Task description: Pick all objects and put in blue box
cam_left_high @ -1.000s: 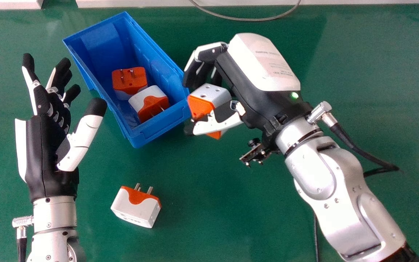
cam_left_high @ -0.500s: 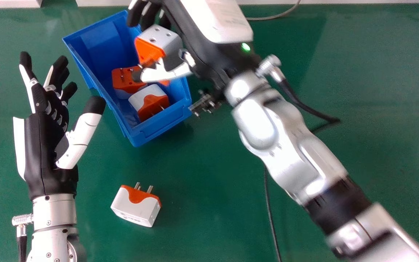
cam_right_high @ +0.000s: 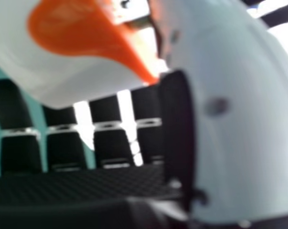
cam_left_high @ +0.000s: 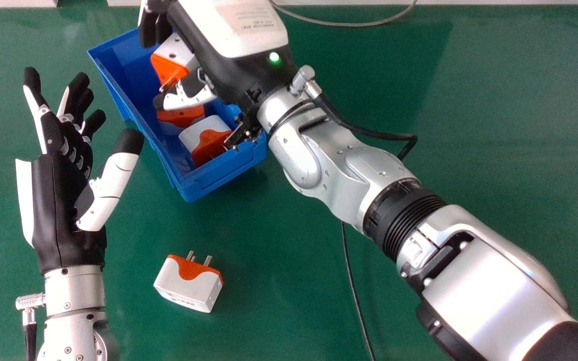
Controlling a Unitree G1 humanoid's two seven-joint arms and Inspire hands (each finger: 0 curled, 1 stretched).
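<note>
In the head view, the right hand [cam_left_high: 234,30] is above the blue box [cam_left_high: 229,173], and it grips one white and orange plug [cam_left_high: 165,66] between its thumb and its bent fingers. Inside the box, an orange-topped plug [cam_left_high: 184,116] is below this thumb, and a second plug [cam_left_high: 202,141] is under the wrist side of the same hand. The left hand [cam_left_high: 53,200] is open, to the left of the box. The loose plug [cam_left_high: 188,287] lies on the green table [cam_left_high: 289,301], to the right of the left wrist. In the right hand view, the gripped plug is against the thumb [cam_right_high: 239,129], near the dark fingers [cam_right_high: 20,152].
</note>
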